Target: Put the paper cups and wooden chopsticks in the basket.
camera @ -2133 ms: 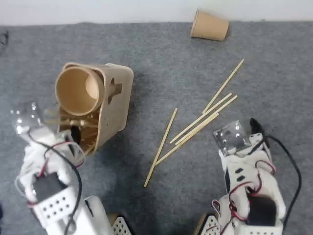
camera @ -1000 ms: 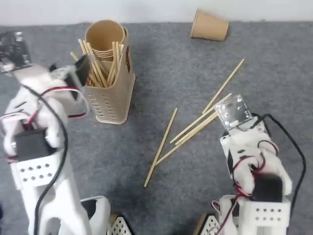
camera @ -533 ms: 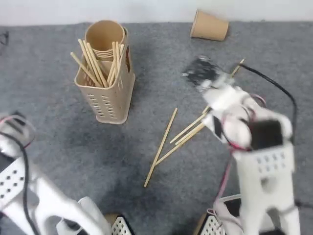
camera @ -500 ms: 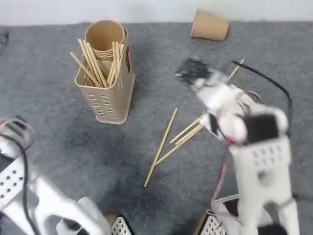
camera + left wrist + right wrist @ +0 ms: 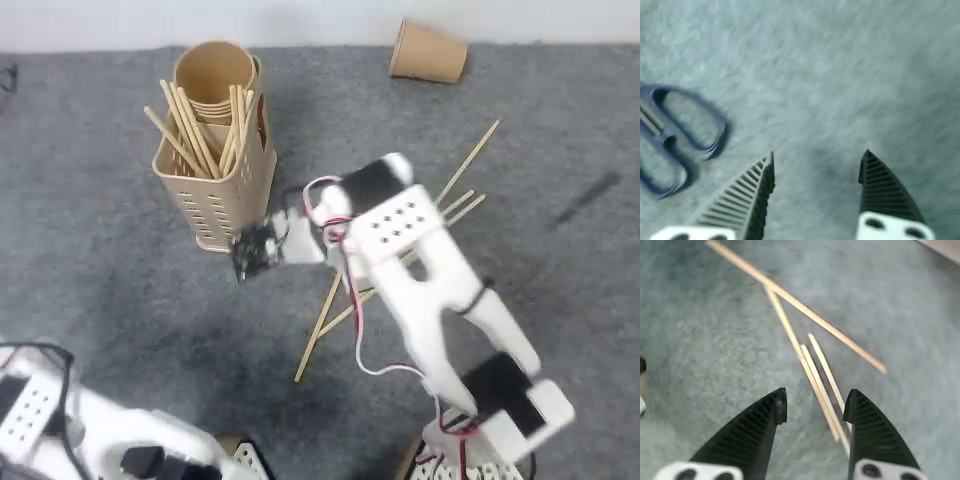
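Observation:
The beige basket (image 5: pixel 222 195) stands upright at the back left, holding stacked paper cups (image 5: pixel 213 72) and several wooden chopsticks (image 5: pixel 195 125). One paper cup (image 5: pixel 428 51) lies on its side at the far edge of the grey carpet. Several loose chopsticks (image 5: pixel 463 168) lie crossed on the carpet mid-table, partly hidden by my right arm (image 5: pixel 400 225), which stretches over them toward the basket. My right gripper (image 5: pixel 817 391) is open just above these chopsticks (image 5: pixel 815 372), with nothing between its fingers. My left gripper (image 5: pixel 819 153) is open over bare carpet.
Blue scissor handles (image 5: pixel 675 135) lie on the carpet close to my left gripper. My left arm (image 5: pixel 40 420) sits low at the front left corner. A pale wall edge runs along the back of the carpet.
My right arm has swung from the right side across the loose chopsticks toward the basket. The left arm, which had stood the basket upright, has pulled back to the front left corner.

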You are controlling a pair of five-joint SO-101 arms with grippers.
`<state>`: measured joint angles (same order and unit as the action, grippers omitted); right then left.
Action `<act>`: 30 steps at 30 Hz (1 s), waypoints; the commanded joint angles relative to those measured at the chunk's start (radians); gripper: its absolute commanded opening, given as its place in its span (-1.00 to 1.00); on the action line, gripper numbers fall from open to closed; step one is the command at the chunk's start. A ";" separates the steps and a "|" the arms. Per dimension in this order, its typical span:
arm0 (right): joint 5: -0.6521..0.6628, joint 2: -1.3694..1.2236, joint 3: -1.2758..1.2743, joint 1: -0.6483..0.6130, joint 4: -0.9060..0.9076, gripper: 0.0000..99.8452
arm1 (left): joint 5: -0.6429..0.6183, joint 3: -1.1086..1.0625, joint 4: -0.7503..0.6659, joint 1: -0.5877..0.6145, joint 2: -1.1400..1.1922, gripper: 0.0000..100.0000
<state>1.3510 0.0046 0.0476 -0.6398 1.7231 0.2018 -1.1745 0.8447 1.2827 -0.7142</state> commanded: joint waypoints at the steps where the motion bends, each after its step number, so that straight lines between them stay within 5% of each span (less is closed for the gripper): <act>1: 0.127 -0.068 0.002 -0.015 0.004 -0.60 | 0.066 -0.013 -0.037 0.055 0.002 -0.48; 21: 0.281 -0.446 -0.006 -0.025 -0.291 -0.61 | 0.101 -0.067 -0.107 0.054 0.005 -0.48; 30: 0.279 -0.541 0.023 0.008 -0.277 -0.99 | 0.101 -0.067 -0.107 0.054 0.006 -0.48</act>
<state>1.6195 -0.5324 0.0537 -0.6444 1.4270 0.2954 -1.2451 0.7572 1.3380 -0.7081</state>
